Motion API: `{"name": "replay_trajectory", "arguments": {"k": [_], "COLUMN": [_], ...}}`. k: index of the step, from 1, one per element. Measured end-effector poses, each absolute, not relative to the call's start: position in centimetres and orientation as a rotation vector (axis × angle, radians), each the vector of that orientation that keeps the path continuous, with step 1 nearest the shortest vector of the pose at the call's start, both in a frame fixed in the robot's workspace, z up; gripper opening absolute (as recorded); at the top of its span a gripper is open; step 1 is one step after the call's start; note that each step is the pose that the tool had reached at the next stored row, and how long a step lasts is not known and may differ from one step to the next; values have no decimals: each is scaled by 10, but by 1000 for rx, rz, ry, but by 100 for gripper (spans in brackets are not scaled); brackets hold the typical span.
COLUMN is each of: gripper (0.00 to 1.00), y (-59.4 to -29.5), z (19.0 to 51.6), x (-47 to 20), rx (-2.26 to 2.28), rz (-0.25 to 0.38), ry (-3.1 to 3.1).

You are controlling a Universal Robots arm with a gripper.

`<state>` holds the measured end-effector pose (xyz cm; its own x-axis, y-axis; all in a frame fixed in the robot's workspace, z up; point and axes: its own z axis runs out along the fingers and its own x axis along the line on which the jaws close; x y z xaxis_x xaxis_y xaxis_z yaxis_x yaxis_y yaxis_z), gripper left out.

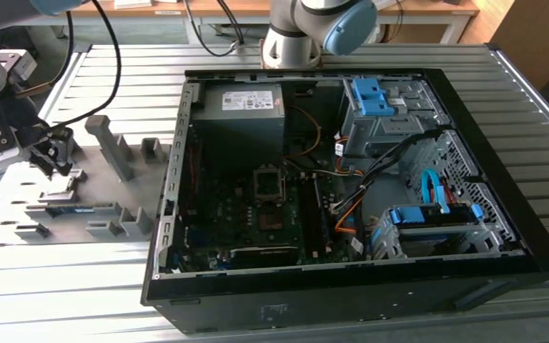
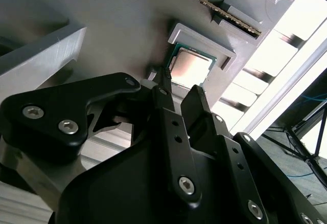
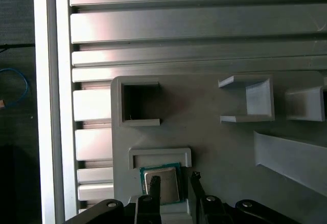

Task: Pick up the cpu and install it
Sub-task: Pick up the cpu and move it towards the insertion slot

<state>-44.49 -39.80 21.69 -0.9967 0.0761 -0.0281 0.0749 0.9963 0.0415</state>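
Near the worktop's (image 1: 83, 300) edge at the exterior view's left, the end effector (image 3: 174, 180) is hovering with parted fingers over the cpu (image 3: 169, 183), lying flat in its grey fixture nest (image 3: 159, 155) directly beneath the fingertips.

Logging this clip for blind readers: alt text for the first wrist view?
The open gripper hangs close over the cpu, which lies in a shallow pocket of the grey fixture plate. The plate rests on a slatted metal table.

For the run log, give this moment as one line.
phase: pre-grasp | gripper: open, above cpu | cpu: in grey fixture pocket, not lifted
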Motion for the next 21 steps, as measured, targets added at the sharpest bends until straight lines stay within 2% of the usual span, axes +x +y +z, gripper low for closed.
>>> {"name": "replay_trajectory", "arguments": {"k": [4, 6, 7, 9, 10, 11, 21], "gripper": [37, 48, 48, 60, 60, 66, 66], "y": [-398, -398, -398, -398, -398, -398, -399], "z": [217, 217, 217, 217, 217, 217, 209], "x": [-445, -445, -445, -445, -445, -445, -445], "rx": [118, 118, 118, 118, 118, 118, 85], "rz": [63, 63, 63, 63, 63, 63, 43], "ry": [3109, 3109, 3109, 3109, 3109, 3109, 3111]}}
